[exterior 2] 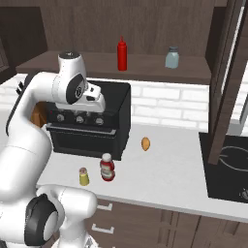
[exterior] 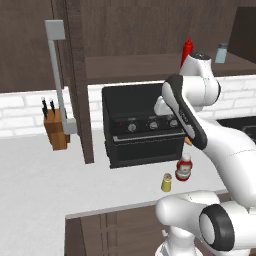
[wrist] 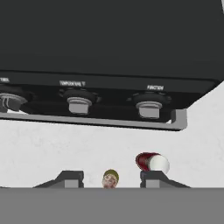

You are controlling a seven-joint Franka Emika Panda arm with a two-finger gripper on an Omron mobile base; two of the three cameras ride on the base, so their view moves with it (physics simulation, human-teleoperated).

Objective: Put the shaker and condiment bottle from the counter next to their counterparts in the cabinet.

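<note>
Shaker stands upright on the worktop, near the front edge, in front of the black toaster oven. Condiment bottle stands just right of it and slightly farther back, upright, close but not touching. In right base view: shaker, condiment bottle, same layout.

Gripper hangs above both, in front of the oven's knob row. In hand view the shaker sits between the two finger tips; the condiment bottle sits just above the right tip. Jaws are spread wide, holding nothing.

A small orange item lies on the worktop right of the oven, well apart from the bottle.

Cabinet above: red squeeze bottle and pale blue shaker stand on the shelf, apart from each other, blue one to the right. Cabinet door stands open edge-on, left of the oven, with its grey bar handle. Knife block on the worktop at far left, by the white brick wall. Dark cooktop at far right.
</note>
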